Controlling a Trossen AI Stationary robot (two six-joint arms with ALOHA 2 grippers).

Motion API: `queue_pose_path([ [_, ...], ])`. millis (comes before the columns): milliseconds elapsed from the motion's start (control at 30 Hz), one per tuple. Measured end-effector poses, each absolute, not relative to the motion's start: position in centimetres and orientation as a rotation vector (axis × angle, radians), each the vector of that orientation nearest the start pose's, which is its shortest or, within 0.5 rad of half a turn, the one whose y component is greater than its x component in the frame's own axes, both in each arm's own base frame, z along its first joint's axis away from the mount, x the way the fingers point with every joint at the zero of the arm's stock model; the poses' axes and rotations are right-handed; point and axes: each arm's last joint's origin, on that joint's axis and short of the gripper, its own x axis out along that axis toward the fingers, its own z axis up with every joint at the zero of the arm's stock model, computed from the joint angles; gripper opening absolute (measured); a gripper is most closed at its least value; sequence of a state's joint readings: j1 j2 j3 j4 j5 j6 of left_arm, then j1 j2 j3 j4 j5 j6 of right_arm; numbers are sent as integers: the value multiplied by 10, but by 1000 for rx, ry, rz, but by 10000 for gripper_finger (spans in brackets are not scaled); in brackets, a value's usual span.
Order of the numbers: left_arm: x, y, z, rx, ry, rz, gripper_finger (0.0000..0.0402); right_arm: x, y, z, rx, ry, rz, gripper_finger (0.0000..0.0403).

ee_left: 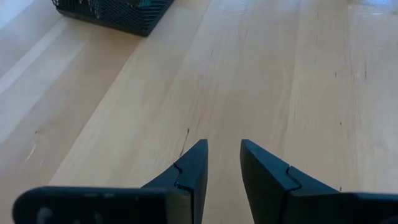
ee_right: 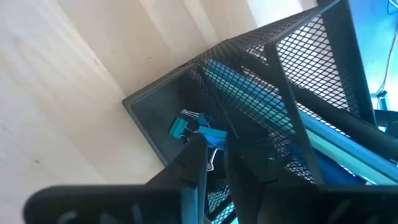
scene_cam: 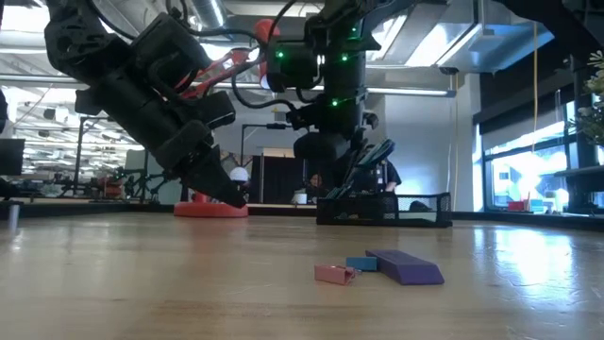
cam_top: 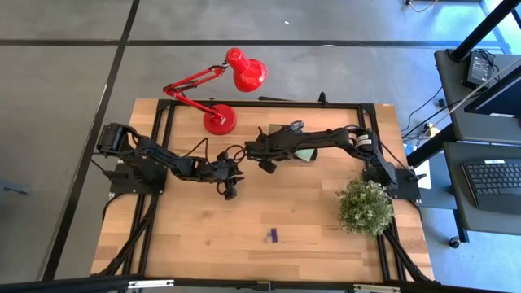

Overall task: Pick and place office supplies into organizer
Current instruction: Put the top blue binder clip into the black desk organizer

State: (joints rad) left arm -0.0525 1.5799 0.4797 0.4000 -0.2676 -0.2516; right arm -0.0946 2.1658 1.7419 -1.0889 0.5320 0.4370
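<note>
The black mesh organizer (ee_right: 292, 81) stands at the table's far middle (cam_top: 286, 130), with light-blue pencils (ee_right: 323, 140) in its tall section. My right gripper (ee_right: 214, 152) is over the low compartment at its end (cam_top: 264, 164), shut on a blue binder clip (ee_right: 213, 137). A second blue clip (ee_right: 181, 127) lies on that compartment's floor. My left gripper (ee_left: 224, 155) (cam_top: 230, 191) is open and empty, low over bare wood left of the organizer. A purple piece (scene_cam: 406, 267), a small blue piece (scene_cam: 360, 263) and a pink one (scene_cam: 332, 274) lie on the near table. My right gripper pinches the blue binder clip between its two fingertips. A pale wire handle (ee_right: 211, 160) shows in the gap between the fingers, and the blue body sticks out past their tips. The fingers slant down into the organizer's low compartment. The clip is just above the compartment floor.
The red desk lamp's base (cam_top: 220, 120) stands left of the organizer, and its head reaches past the far edge. A green bushy plant (cam_top: 364, 206) sits at the right. A black metal frame (cam_top: 244, 104) borders the table. Bare wood lies in the middle and near part.
</note>
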Motion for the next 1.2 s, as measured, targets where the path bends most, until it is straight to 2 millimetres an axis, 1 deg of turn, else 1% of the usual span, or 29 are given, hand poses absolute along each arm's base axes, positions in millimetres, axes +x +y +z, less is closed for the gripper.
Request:
queue_pose_path([
  [300,260,-6,115,-128,663,292,88,418,-55,183,16,1342,-813,55],
  [400,260,-6,115,-128,664,292,88,417,-55,174,20,1334,-813,55],
  [600,260,-6,114,-127,668,292,88,404,-54,152,-3,1399,-817,55],
  [733,260,-6,114,-127,669,292,88,401,-54,146,1,1400,-837,55],
  [1200,260,-6,114,-126,669,292,88,402,-54,145,10,1391,-837,58],
])
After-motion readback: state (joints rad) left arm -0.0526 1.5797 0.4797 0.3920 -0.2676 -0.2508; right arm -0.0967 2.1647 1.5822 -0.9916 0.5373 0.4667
